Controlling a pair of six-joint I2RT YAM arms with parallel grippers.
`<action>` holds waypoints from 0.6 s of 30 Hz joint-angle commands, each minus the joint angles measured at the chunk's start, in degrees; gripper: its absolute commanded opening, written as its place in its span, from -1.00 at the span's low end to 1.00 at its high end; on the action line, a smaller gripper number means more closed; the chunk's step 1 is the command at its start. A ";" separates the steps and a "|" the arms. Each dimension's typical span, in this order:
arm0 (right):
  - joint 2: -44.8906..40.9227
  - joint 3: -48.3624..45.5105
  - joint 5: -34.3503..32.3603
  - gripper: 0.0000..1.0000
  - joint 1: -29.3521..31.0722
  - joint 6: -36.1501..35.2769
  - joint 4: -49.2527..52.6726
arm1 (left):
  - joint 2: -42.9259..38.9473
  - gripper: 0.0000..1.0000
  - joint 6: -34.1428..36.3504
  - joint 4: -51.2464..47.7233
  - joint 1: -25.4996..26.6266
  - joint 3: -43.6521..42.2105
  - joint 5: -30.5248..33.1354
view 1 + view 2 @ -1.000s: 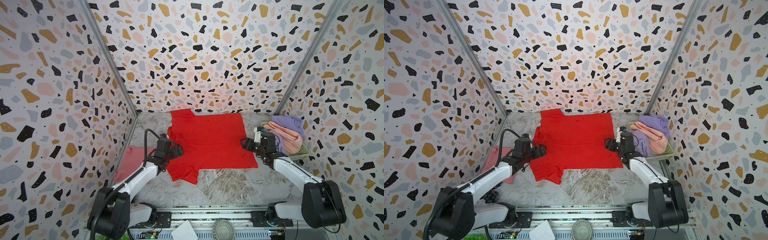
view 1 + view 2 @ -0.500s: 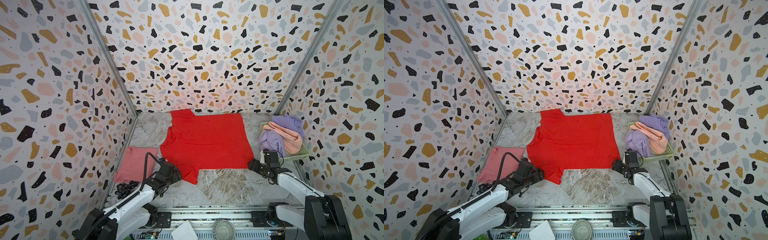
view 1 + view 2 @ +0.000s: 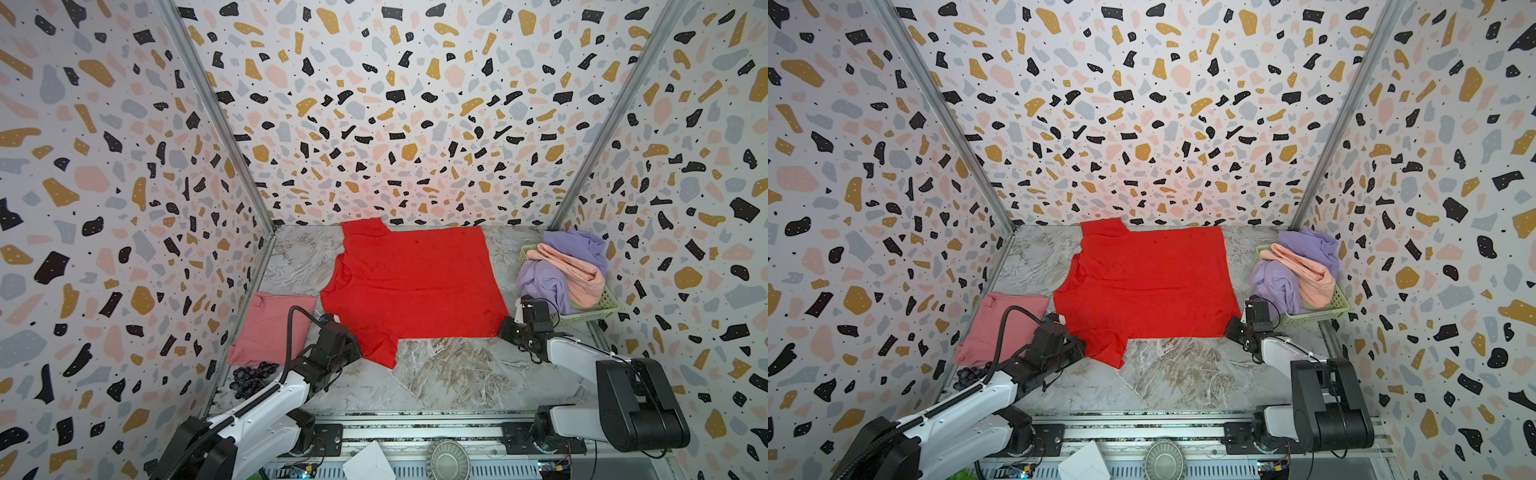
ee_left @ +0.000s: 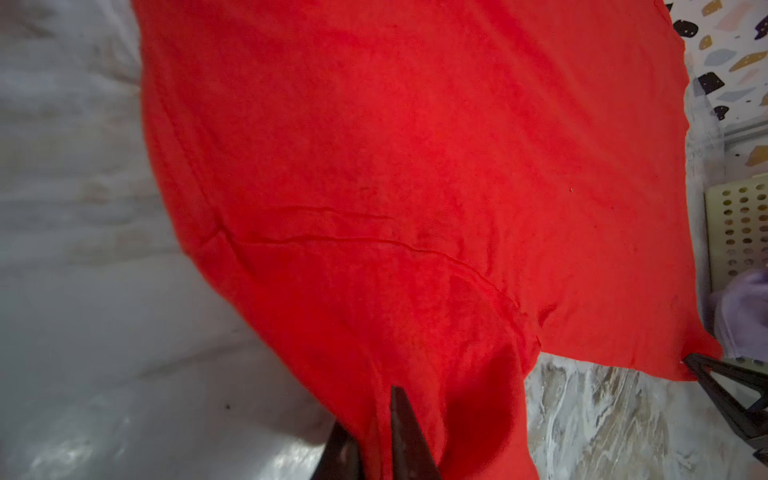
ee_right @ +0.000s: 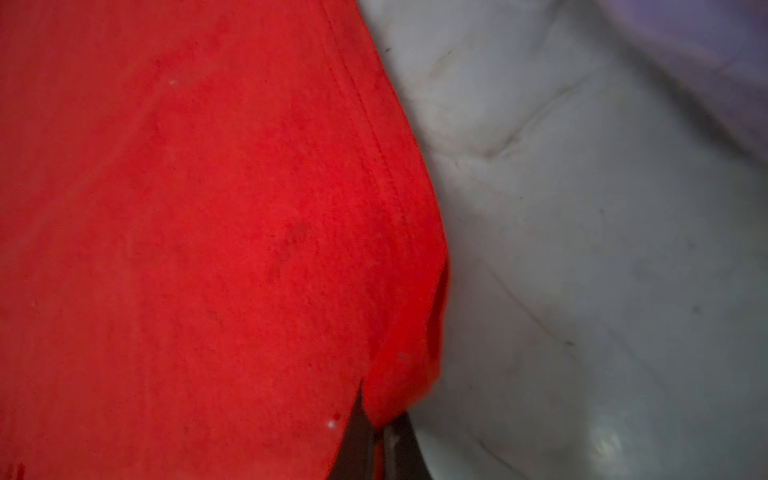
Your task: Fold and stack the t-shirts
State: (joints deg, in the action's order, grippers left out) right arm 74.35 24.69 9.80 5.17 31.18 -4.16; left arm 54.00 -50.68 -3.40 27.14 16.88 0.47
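A bright red t-shirt [image 3: 415,286] [image 3: 1150,286] lies spread flat in the middle of the marble floor. My left gripper [image 3: 357,349] [image 4: 372,419] is shut on its near left sleeve, with red cloth pinched between the dark fingers. At the near right hem corner my right gripper [image 3: 503,328] [image 5: 376,419] is shut on the fabric. A folded dusty pink t-shirt [image 3: 270,328] lies at the left wall. The lavender t-shirt [image 3: 544,282] and the peach t-shirt [image 3: 577,274] sit crumpled in the basket.
The pale green basket [image 3: 594,309] stands at the right wall, just behind my right gripper. A bunch of dark grapes [image 3: 249,378] lies in front of the pink shirt, beside my left arm. Patterned walls close in three sides.
Both grippers came forward from the shirt's sides to its near edge, then shut on the red fabric: the left on the sleeve, the right on the hem corner.
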 commanded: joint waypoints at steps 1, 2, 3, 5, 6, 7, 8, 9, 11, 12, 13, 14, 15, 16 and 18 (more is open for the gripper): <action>-7.35 2.95 -0.13 -0.97 0.37 -1.06 5.81 | -4.96 -0.84 2.63 -5.20 0.29 5.07 -1.94; -10.06 3.44 0.52 -0.98 0.47 -1.66 6.79 | -6.40 -0.86 3.02 -8.12 0.29 6.71 -2.79; -12.73 3.68 0.99 -0.98 0.47 -1.95 7.14 | -7.43 -0.88 3.63 -10.55 0.29 8.60 -3.45; -16.07 4.57 1.27 -0.98 0.44 -2.12 7.75 | -7.58 -0.88 5.47 -13.31 0.20 11.88 -4.45; -16.59 5.24 1.42 -0.98 0.45 -2.44 7.52 | -6.47 -0.89 6.64 -13.55 0.20 13.92 -4.56; -16.15 6.04 1.56 -0.98 0.33 -2.88 7.13 | -4.94 -0.89 8.03 -13.66 0.13 16.09 -4.23; -14.86 6.83 1.61 -0.99 0.40 -3.34 6.17 | -2.25 -0.89 9.79 -13.37 -0.02 18.30 -3.20; -12.63 7.78 1.56 -1.00 0.34 -3.62 5.08 | 1.05 -0.90 11.21 -12.18 -0.21 20.44 -2.24; -7.55 9.44 1.61 -1.00 0.33 -4.03 2.57 | 8.28 -0.75 14.61 -9.12 -1.20 24.09 -2.15; -4.56 10.36 1.66 -1.00 0.30 -4.26 0.89 | 13.07 -0.53 16.39 -8.00 -1.94 26.33 -1.66; -1.87 11.16 1.84 -0.99 0.35 -4.37 -0.24 | 17.37 -0.35 17.84 -7.77 -2.71 28.69 -1.43; 1.25 12.33 1.84 -0.99 0.30 -4.67 -0.88 | 22.48 -0.05 19.70 -8.05 -3.90 31.71 -1.92; 3.85 13.48 1.87 -0.99 0.35 -5.11 -1.85 | 27.17 0.14 20.97 -7.76 -4.76 34.35 -2.20; 6.05 14.27 1.85 -0.99 0.34 -5.25 -2.52 | 30.49 0.20 21.75 -7.32 -5.27 36.43 -2.02; 9.57 16.13 2.24 -0.99 0.18 -5.38 -3.13 | 35.51 0.36 22.53 -6.59 -5.88 40.13 -0.33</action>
State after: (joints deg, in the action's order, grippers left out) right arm 81.28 37.69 11.27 5.28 27.22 -4.95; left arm 85.17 -33.28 -10.85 22.44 53.25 -1.91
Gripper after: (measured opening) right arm 0.054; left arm 0.657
